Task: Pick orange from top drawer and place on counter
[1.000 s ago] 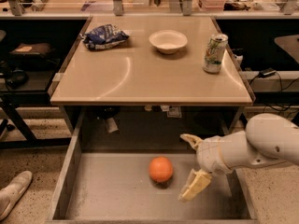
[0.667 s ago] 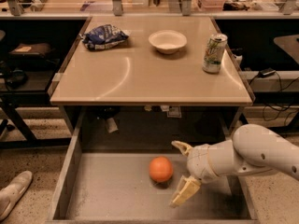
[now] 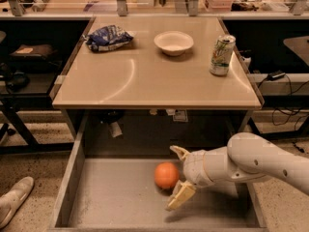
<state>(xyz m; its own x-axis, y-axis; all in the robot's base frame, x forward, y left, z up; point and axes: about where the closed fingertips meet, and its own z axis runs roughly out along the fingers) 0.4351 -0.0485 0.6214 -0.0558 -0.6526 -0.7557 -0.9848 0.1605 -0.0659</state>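
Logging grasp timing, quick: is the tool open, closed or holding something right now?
Tool: open, low in the drawer, fingers spread beside the orange, holding nothing.

Orange [image 3: 166, 175]: bright orange, unpatterned. Top drawer [image 3: 120, 204]: matte grey floor and walls. Claw [image 3: 172, 178], just right of the orange in the near drawer: cream fingers spread, white arm. Tabletop [image 3: 145, 81]: glossy tan-beige. Bowl [image 3: 174, 42]: white. Bag [image 3: 108, 36]: blue-and-white print. Can [image 3: 221, 55]: green and white.
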